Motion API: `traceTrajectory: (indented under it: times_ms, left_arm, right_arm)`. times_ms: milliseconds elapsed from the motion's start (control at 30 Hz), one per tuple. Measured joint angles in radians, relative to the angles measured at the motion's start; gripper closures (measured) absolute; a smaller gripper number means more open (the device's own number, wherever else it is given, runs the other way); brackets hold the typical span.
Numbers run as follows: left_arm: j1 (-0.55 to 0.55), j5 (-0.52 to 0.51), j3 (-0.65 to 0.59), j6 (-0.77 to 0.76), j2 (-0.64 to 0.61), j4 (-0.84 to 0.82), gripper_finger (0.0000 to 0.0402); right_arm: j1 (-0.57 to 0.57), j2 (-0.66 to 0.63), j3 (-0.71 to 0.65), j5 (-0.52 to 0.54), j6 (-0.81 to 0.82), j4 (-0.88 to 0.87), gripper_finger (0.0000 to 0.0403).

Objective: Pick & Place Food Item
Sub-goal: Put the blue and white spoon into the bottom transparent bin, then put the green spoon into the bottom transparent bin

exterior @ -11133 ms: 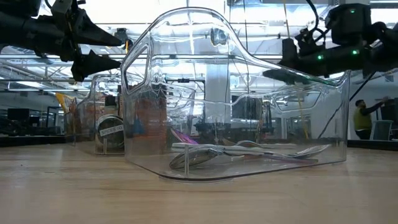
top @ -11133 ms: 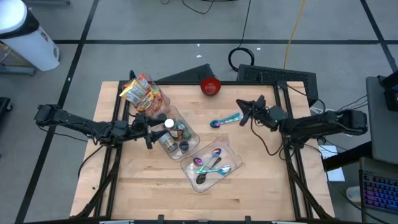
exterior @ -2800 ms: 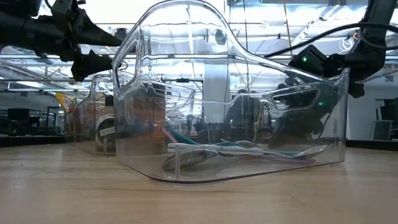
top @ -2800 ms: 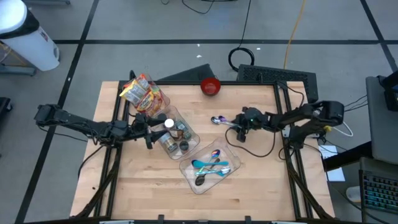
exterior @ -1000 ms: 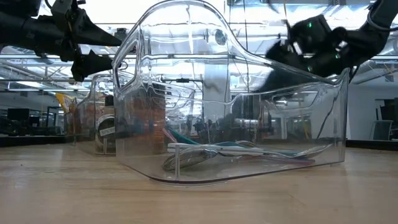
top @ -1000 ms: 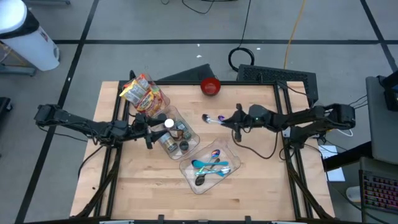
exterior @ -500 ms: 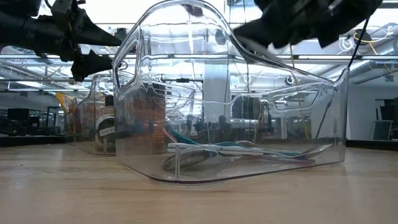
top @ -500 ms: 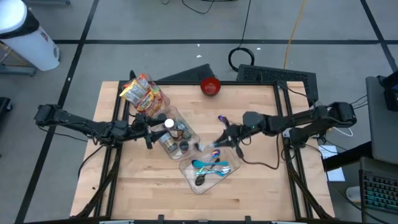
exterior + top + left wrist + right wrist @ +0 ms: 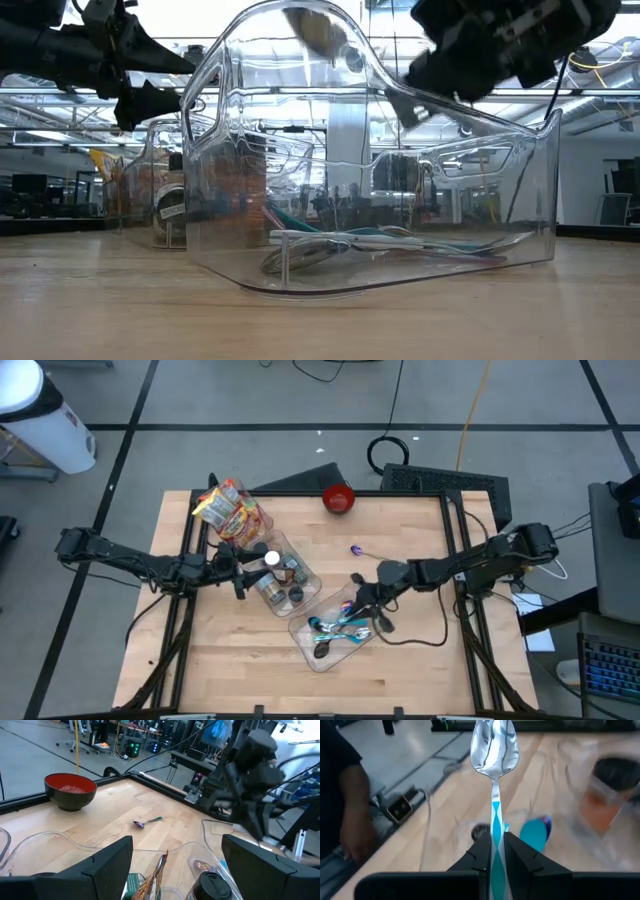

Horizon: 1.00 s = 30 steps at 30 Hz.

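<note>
the right gripper (image 9: pixel 493 851) is pinched tight on the blue handle of a spoon (image 9: pixel 494 750), whose shiny bowl sticks out ahead of the fingers in the right wrist view. from above, this gripper (image 9: pixel 358 602) hangs over the right end of the clear cutlery bin (image 9: pixel 377 607), which sits in the near middle of the counter (image 9: pixel 420 680) and already holds several coloured spoons (image 9: pixel 335 632). in the low view the spoon's bowl (image 9: pixel 313 30) shows above the bin's rim (image 9: pixel 245 50), with the dark gripper body above and to the right of the bin.

the step in hand looks like dropping this spoon in with the others. to do it well, the gripper should come down until the bowl is below the rim, with the spoon lined up along the bin's long axis, and only then open; a release from this height could bounce the spoon off the wall or the spoons below. the handle is thin and slick, so opening slowly and lifting straight up should keep it from catching on a finger.

one more small spoon (image 9: pixel 357 550) lies on the counter, farther away and apart from the bin. the left gripper (image 9: pixel 240 568) waits with fingers spread wide beside the clear bin of jars (image 9: pixel 281 578), with a snack bag (image 9: pixel 228 508) and a red bowl (image 9: pixel 339 498) at the far side.
</note>
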Motion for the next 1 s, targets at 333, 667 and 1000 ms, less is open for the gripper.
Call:
traceTrajectory:
  times_ms: [333,667,1000]
  left_arm:
    - [0.000,0.000,0.000,0.000,0.000,0.000,0.0089]
    - [0.000,0.000,0.000,0.000,0.000,0.000,0.0089]
    - [0.000,0.000,0.000,0.000,0.000,0.000,0.0089]
  right_arm:
    - [0.000,0.066,0.000,-0.027,0.055,0.044,0.0367]
    - [0.000,0.066,0.000,-0.029,0.052,0.054,0.0318]
    - [-0.043,0.000,0.000,-0.023,0.052,0.062,0.0276]
